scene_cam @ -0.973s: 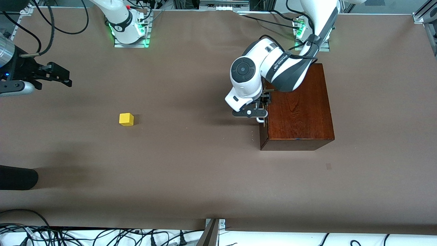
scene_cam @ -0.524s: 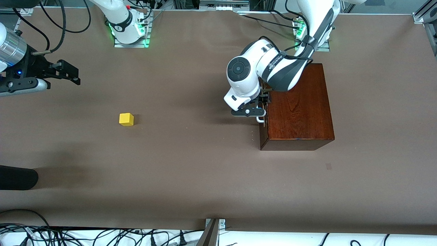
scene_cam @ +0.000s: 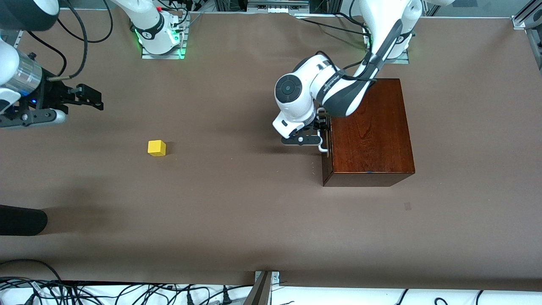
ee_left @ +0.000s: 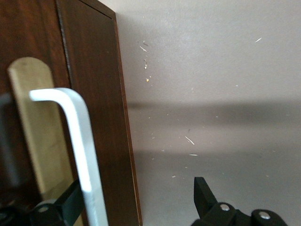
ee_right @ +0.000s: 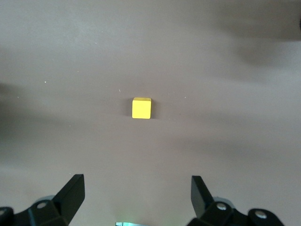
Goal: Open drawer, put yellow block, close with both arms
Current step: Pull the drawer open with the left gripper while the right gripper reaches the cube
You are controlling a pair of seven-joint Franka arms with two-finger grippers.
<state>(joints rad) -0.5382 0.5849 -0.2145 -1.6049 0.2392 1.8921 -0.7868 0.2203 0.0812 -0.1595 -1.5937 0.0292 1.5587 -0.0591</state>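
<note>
The dark wooden box (scene_cam: pixel 370 131) stands at the left arm's end of the table. Its drawer front (ee_left: pixel 94 94) carries a white loop handle (scene_cam: pixel 323 147), which also shows in the left wrist view (ee_left: pixel 80 146). A pale wood strip (ee_left: pixel 33 127) shows beside the handle. My left gripper (scene_cam: pixel 322 136) is open at the drawer front, and the handle stands between its jaws (ee_left: pixel 134 190), close to one finger. The yellow block (scene_cam: pixel 156 148) lies on the table toward the right arm's end. My right gripper (scene_cam: pixel 91 97) is open and empty in the air, with the block (ee_right: pixel 141 108) ahead of its fingers.
A dark rounded object (scene_cam: pixel 21 220) lies at the right arm's end of the table, nearer the front camera than the block. Cables (scene_cam: pixel 127 292) run below the table's near edge. The green-lit arm bases (scene_cam: pixel 161 40) stand along the edge farthest from the front camera.
My right gripper has moved a little toward the table's middle. My left arm's wrist and elbow have shifted slightly toward the right arm's end. The block and box have not moved.
</note>
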